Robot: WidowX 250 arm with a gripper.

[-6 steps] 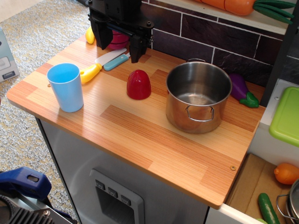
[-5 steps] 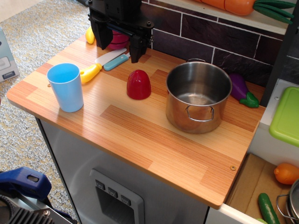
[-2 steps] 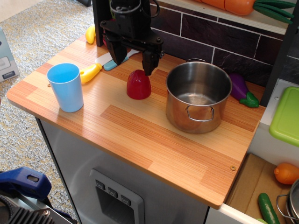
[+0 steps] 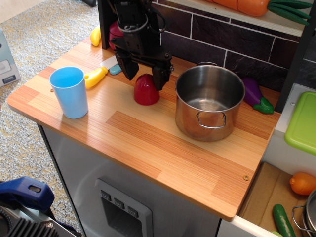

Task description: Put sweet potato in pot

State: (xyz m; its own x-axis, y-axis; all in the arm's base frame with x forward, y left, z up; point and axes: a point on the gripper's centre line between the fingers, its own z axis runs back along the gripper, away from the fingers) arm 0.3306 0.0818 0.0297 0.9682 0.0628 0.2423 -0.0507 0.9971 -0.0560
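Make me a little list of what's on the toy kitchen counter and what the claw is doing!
claw: open, jaws on either side of the sweet potato, above it
sweet potato: red dome, flat on the counter, left of the pot
pot: shiny steel, empty, upright
blue cup: upright, near the left edge
eggplant: purple, behind the pot on the right
toy knife: yellow handle, behind the cup

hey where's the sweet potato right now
The sweet potato stands on the wooden counter, just left of the pot and right of the blue cup, with the open pincer straddling its top.
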